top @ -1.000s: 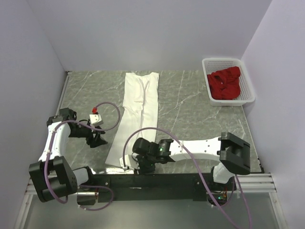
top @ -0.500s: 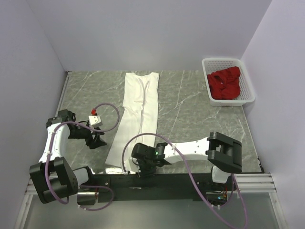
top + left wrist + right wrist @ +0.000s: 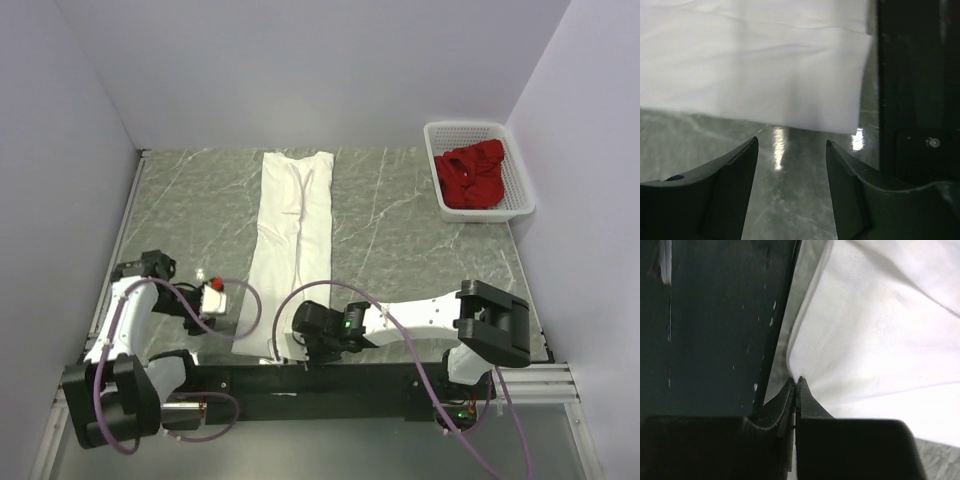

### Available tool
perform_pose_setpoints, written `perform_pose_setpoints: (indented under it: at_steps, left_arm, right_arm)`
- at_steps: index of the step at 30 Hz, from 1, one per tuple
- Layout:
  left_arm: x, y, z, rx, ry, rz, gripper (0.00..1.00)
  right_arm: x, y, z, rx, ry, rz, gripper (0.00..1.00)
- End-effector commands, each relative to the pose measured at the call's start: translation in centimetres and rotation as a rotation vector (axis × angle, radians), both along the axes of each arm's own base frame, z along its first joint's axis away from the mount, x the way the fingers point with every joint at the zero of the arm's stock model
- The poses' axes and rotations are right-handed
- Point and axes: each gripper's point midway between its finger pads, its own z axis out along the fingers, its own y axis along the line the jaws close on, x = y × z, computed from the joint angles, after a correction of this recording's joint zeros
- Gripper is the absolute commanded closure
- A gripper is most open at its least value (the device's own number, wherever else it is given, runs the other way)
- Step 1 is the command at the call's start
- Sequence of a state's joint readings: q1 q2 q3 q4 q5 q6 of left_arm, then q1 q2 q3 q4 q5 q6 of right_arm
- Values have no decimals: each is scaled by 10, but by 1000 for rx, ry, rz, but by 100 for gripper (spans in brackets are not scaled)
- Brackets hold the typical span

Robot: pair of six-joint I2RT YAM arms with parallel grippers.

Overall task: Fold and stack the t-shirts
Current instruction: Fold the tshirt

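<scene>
The white t-shirt point(image 3: 291, 232) lies folded into a long narrow strip down the table's middle. Its near hem also shows in the left wrist view point(image 3: 755, 75) and the right wrist view point(image 3: 875, 335). My right gripper point(image 3: 302, 348) point(image 3: 796, 382) is shut on the shirt's near right hem corner at the table's front edge. My left gripper point(image 3: 222, 300) point(image 3: 791, 145) is open and empty, raised over the table just left of the near left hem corner. The deep red t-shirt point(image 3: 471, 176) lies crumpled in the white basket point(image 3: 520, 195).
The basket stands at the back right corner. The black mounting rail point(image 3: 330, 378) runs along the table's near edge, close to both grippers. Walls enclose the table on three sides.
My left gripper has moved nearer, up to the shirt's near left corner. My right gripper has shifted slightly right along the near hem, and the hem has straightened.
</scene>
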State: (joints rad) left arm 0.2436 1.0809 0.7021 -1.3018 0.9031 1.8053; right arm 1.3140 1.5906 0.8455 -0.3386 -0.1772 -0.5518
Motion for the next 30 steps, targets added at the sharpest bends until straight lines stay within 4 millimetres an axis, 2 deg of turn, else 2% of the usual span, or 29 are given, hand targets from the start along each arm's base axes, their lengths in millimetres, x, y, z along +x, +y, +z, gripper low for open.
perform_pose_setpoints:
  at_steps: [1, 4, 10, 14, 15, 17, 22, 26, 30]
  left_arm:
    - [-36, -17, -14, 41, -88, -272, 37]
    - [-52, -29, -21, 35, -108, -398, 37]
    - [-70, -42, -28, 50, -53, -588, 39]
    - [-68, -46, -36, 120, 28, -605, 39]
    - [-59, -47, -38, 145, -12, -615, 39]
    - [-56, -42, -45, 188, -51, -635, 39]
    - [-43, -46, -53, 213, -211, -641, 40]
    - [-49, -46, -58, 214, -260, -700, 45]
    - [-65, -46, -60, 198, -250, -774, 47]
  right_arm:
    - [0, -30, -5, -74, 13, -27, 100]
    - [3, -35, -2, -59, 15, -36, 100]
    - [2, -40, -6, -55, 37, -62, 100]
    - [4, -41, -5, -50, 49, -79, 100]
    - [5, -41, -6, -48, 52, -86, 100]
    - [4, -40, -5, -46, 60, -87, 100]
    - [7, -37, -4, -45, 76, -100, 100]
    - [6, -37, -4, -48, 87, -97, 100]
    - [7, -36, -4, -54, 96, -97, 100]
